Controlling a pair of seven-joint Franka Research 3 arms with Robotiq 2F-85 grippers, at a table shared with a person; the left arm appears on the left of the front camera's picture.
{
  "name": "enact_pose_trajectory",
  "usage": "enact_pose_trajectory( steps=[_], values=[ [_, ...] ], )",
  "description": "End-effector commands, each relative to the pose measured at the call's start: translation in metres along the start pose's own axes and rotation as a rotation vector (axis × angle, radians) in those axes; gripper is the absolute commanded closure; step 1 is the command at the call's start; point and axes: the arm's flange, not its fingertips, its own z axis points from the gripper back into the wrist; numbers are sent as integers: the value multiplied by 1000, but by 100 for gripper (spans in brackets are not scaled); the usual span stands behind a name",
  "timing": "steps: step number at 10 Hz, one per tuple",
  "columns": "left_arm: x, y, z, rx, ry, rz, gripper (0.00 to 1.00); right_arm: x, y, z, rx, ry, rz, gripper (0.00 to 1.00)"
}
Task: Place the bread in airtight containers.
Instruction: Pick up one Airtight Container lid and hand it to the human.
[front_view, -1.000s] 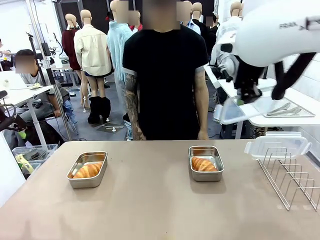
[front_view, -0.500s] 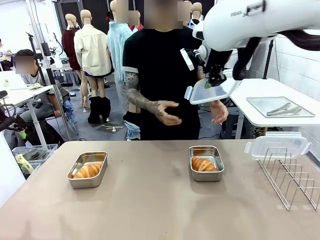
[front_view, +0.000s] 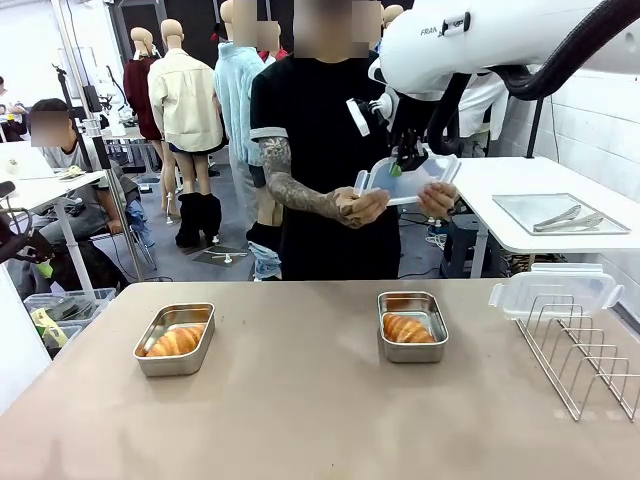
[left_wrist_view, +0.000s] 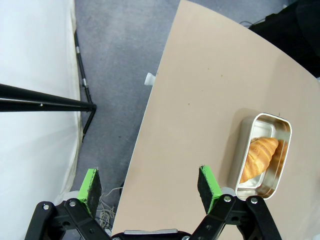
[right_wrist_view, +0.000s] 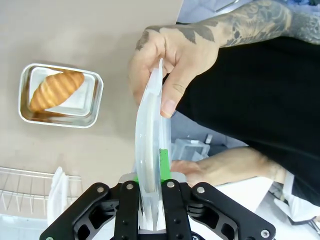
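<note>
Clamped on a clear lid (front_view: 412, 178), the right gripper (front_view: 405, 165) has swung it into the person's hands (front_view: 362, 207), high beyond the two croissants (front_view: 405, 328) lying uncovered in their steel pans (front_view: 412, 352), while the left gripper (left_wrist_view: 149, 181) gapes empty.

Wire rack (front_view: 582, 355) cut off at lower right edge; right gripper (right_wrist_view: 150, 175) green pads mostly hidden behind clear lid (right_wrist_view: 148, 125); person's farther hand (right_wrist_view: 225, 167) partly behind that lid, centre right
</note>
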Motion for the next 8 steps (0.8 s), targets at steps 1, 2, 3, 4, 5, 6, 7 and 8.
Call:
enact_pose_trajectory(
  steps=[1, 2, 3, 4, 5, 6, 7, 8],
  values=[
    [-3, 2, 1, 23, -5, -1, 0, -1, -6, 8, 15, -25, -12, 100],
    [-3, 2, 1, 23, -5, -1, 0, -2, -4, 11, 16, -31, -20, 100],
    [-3, 2, 1, 23, -5, -1, 0, -2, -1, 15, 13, -33, -29, 100],
    [-3, 2, 1, 23, -5, -1, 0, -2, 4, 21, 16, -28, -80, 81],
    [-3, 2, 1, 23, -5, -1, 0, -2, 9, 27, 17, -21, -93, 61],
    [-3, 2, 1, 23, -5, -1, 0, -4, 19, 35, 27, -31, -91, 42],
    [-3, 2, 1, 23, -5, -1, 0, -10, 27, 44, 55, -47, -98, 22],
    [-3, 2, 1, 23, -5, -1, 0, -16, 42, 57, 74, -46, -116, 3]
  ],
)
